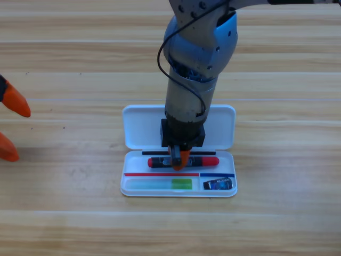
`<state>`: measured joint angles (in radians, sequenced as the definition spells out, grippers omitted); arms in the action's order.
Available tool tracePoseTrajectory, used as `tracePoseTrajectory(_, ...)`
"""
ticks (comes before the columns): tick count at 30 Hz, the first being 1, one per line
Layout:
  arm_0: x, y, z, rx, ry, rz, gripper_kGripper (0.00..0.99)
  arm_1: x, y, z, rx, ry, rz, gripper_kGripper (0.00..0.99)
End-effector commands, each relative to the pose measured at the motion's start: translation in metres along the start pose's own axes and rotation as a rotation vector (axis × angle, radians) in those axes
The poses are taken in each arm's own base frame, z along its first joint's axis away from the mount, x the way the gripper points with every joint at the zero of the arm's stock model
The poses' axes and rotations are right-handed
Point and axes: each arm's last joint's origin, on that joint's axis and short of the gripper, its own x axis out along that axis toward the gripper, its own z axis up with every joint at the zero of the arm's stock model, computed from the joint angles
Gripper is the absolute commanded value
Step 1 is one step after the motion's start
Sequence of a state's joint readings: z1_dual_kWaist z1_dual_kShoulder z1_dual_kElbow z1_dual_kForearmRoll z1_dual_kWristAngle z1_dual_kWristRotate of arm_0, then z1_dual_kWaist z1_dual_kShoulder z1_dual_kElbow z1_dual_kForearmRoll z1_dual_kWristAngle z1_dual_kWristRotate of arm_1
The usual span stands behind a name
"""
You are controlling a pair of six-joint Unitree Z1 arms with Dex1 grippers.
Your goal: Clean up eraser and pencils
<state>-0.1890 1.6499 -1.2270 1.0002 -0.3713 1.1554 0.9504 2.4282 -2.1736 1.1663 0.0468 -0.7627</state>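
**Black pencil at case: placement in hand**

The right tool (179, 158) points straight down over the black pencil (205, 160), which lies across the far slot of the white case (139, 128); whether the tool grips it, I cannot tell. Green pencil (160, 184) and eraser (218, 184) sit in the near compartments. Advice: release only once the barrel lies flat, then lift vertically. Left tool (10, 128) waits open at the desk's (64, 224) left edge.

Right hand (179, 158) over black-red pencil (205, 161) in white case (139, 128); green pencil (160, 184), eraser (218, 184) in front compartments.
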Motion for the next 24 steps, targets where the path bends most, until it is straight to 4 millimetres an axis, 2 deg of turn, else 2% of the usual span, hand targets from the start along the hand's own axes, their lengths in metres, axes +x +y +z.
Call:
tracePoseTrajectory(1, 0.012, 0.005, -0.008, -0.022, 0.006, -0.039, 0.989, 0.002, 0.007, 0.002, 0.019, 0.020, 0.010, 0.861)
tracePoseTrajectory(4, 0.011, 0.004, -0.008, -0.023, 0.003, -0.036, 0.989, -0.038, 0.016, -0.005, 0.034, -0.025, -0.020, 0.908)
tracePoseTrajectory(7, 0.010, 0.003, -0.007, -0.021, 0.000, -0.033, 0.990, -0.094, 0.036, -0.021, 0.048, -0.103, -0.042, 0.939)
tracePoseTrajectory(11, 0.005, 0.007, -0.002, -0.014, -0.035, -0.024, 0.989, -0.178, 0.082, -0.060, 0.046, -0.259, -0.049, 0.943)
tracePoseTrajectory(14, -0.001, 0.015, 0.005, -0.009, -0.084, -0.011, 0.977, -0.222, 0.113, -0.094, 0.082, -0.399, -0.030, 0.946)
tracePoseTrajectory(17, -0.004, 0.033, 0.016, -0.012, -0.144, -0.004, 0.881, -0.243, 0.139, -0.124, 0.101, -0.544, -0.017, 0.959)
tracePoseTrajectory(20, -0.001, 0.059, 0.027, -0.011, -0.212, -0.018, 0.742, -0.252, 0.161, -0.147, 0.125, -0.652, -0.035, 0.973)
tracePoseTrajectory(22, 0.005, 0.078, 0.032, 0.016, -0.260, -0.032, 0.571, -0.254, 0.173, -0.156, 0.138, -0.710, -0.046, 0.976)
tracePoseTrajectory(24, 0.014, 0.098, 0.034, 0.046, -0.321, -0.053, 0.307, -0.253, 0.180, -0.162, 0.149, -0.741, -0.028, 0.977)
